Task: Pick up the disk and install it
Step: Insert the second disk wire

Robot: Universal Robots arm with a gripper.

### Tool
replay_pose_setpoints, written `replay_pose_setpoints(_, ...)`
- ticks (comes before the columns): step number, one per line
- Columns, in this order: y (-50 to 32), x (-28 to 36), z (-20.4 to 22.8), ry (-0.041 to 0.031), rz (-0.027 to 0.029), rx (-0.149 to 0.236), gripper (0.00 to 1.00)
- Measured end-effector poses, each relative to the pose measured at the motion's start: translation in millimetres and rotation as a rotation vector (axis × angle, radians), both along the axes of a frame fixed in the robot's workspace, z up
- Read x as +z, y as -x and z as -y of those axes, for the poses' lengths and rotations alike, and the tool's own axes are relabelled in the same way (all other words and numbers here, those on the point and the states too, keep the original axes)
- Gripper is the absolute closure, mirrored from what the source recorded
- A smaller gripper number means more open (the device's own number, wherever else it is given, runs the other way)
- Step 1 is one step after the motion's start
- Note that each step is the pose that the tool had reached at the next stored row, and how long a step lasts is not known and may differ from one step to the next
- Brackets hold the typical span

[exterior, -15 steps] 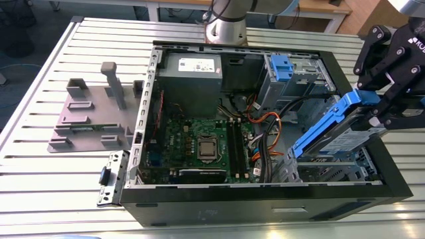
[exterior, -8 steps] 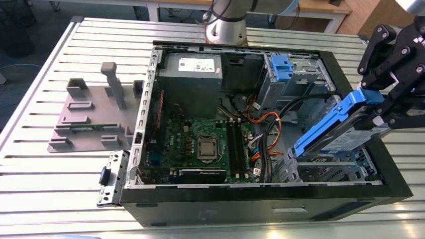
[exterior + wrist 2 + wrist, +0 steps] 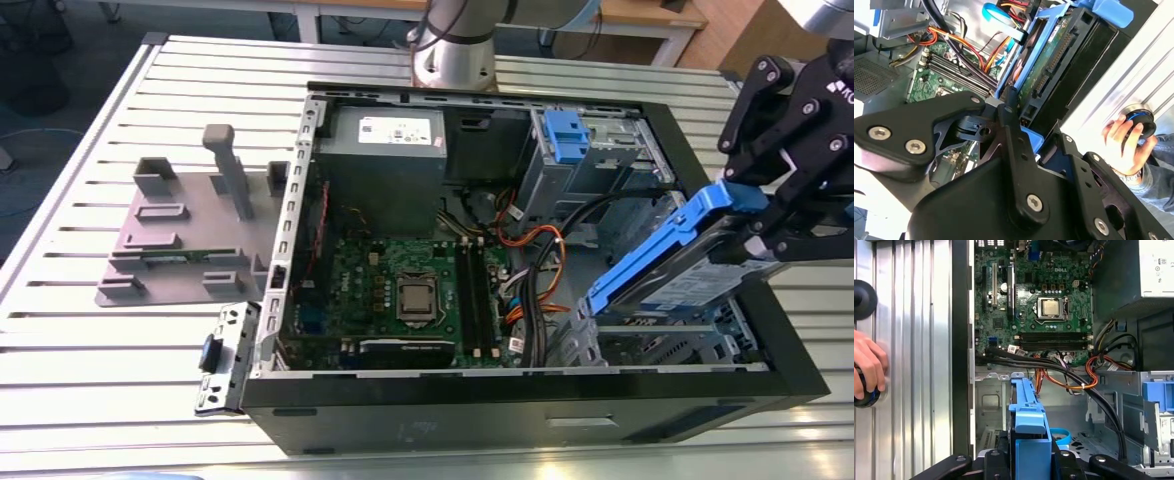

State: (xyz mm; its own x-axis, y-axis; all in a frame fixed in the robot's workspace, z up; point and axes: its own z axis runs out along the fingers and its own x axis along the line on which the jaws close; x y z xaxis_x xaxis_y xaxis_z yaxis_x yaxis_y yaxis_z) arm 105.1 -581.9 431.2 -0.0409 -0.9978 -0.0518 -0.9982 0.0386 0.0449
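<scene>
The disk point(image 3: 681, 270) is a flat drive in a blue plastic bracket, held tilted with its low end dipping into the open computer case point(image 3: 534, 400) on the exterior view's right. My black gripper point(image 3: 781, 225) is shut on its upper end. Just below it lies the metal drive bay point(image 3: 654, 345) at the case's near right corner. In the first wrist view the disk point(image 3: 1029, 430) points edge-on from between my fingers point(image 3: 999, 462) toward the bay floor. The second wrist view shows the disk's green underside point(image 3: 1054, 65) beyond my gripper point(image 3: 1029, 145).
Orange and black cables point(image 3: 534, 250) run beside the bay, next to the motherboard point(image 3: 400, 290). A grey power supply box point(image 3: 387, 140) and a blue clip point(image 3: 567, 135) sit at the case's far side. A grey fixture point(image 3: 187, 230) stands on the slatted table. A person's hand point(image 3: 1121, 142) grips a black knob outside the case.
</scene>
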Motion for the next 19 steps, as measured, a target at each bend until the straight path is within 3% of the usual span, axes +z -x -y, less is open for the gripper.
replay_pose_setpoints(9, -0.2, -5.5, 0.0, -0.0003, 0.0, -0.009, 0.63)
replay_pose_setpoints(19, 0.0, -5.7, 0.1, -0.0003, 0.0, -0.009, 0.63)
